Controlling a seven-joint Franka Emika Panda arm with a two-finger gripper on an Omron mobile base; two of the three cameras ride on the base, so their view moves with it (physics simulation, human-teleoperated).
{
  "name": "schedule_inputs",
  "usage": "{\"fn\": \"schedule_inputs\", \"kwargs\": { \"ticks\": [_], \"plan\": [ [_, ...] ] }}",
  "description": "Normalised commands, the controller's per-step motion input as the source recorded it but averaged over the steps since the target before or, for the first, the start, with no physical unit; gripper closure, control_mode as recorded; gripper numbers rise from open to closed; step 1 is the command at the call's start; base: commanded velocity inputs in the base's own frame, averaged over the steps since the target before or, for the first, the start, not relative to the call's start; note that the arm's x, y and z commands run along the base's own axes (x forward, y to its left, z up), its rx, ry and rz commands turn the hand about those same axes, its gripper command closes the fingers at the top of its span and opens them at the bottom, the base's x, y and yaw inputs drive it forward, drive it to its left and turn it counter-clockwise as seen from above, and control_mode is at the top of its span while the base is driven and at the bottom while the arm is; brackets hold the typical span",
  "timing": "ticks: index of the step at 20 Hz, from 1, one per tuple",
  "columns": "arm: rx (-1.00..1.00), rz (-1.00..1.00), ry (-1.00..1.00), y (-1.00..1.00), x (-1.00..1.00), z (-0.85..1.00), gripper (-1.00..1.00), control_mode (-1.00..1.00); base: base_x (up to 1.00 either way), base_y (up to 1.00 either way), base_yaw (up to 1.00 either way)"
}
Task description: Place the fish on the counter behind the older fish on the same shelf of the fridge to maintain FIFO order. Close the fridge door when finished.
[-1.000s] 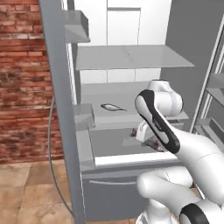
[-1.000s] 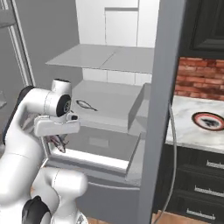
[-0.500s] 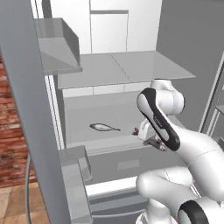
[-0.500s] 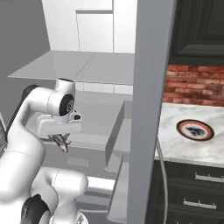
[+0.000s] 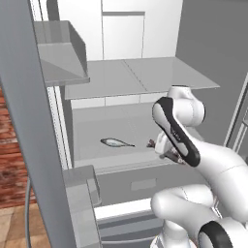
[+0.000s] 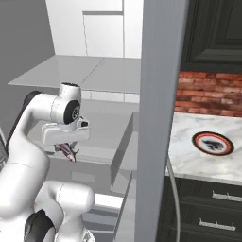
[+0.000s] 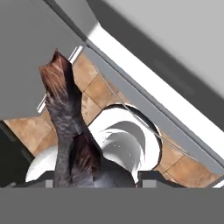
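My gripper [image 5: 162, 149] is shut on the fish [image 5: 151, 144], a small dark brown one, and holds it just off the front right edge of the shelf [image 5: 94, 131] in the open fridge [image 5: 145, 38]. The older fish [image 5: 116, 142], slim and silvery, lies on that shelf to the left of my gripper, near the front edge. In the right base view the fish [image 6: 70, 151] hangs under the gripper [image 6: 66, 144]. In the hand view the fish [image 7: 65, 118] rises between the fingers, over brown floor tiles. The counter [image 6: 189, 160] lies to the right of the fridge.
An upper shelf [image 5: 140, 72] spans the fridge above my hand. Door bins [image 5: 60, 53] hang on the open left door. The right door's edge [image 6: 160, 118] stands between the arm and the counter. A plate [image 6: 212, 143] sits on the counter, above dark drawers [image 6: 212, 208].
Both base views have shifted and the fridge looks larger and closer: the base has moved. The gripper stays shut on the fish in front of the lower shelf.
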Motion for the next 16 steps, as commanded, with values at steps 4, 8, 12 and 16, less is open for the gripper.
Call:
{"fn": "schedule_inputs", "kwargs": {
  "ticks": [4, 8, 12, 16],
  "plan": [
    [-0.05, 0.23, -0.72, 0.03, 0.16, -0.77, 1.0, -1.0, 0.0, 0.0, 0.0],
    [-0.12, 0.11, -0.28, 0.02, 0.55, -0.15, 1.0, -1.0, 0.0, 0.0, 0.0],
    [-0.13, 0.02, -0.03, 0.0, 0.81, 0.26, 1.0, -1.0, 0.0, 0.0, 0.0],
    [-0.04, 0.0, -0.13, 0.0, 0.69, 0.27, 1.0, -1.0, 0.0, 0.0, 0.0]
  ]
}}
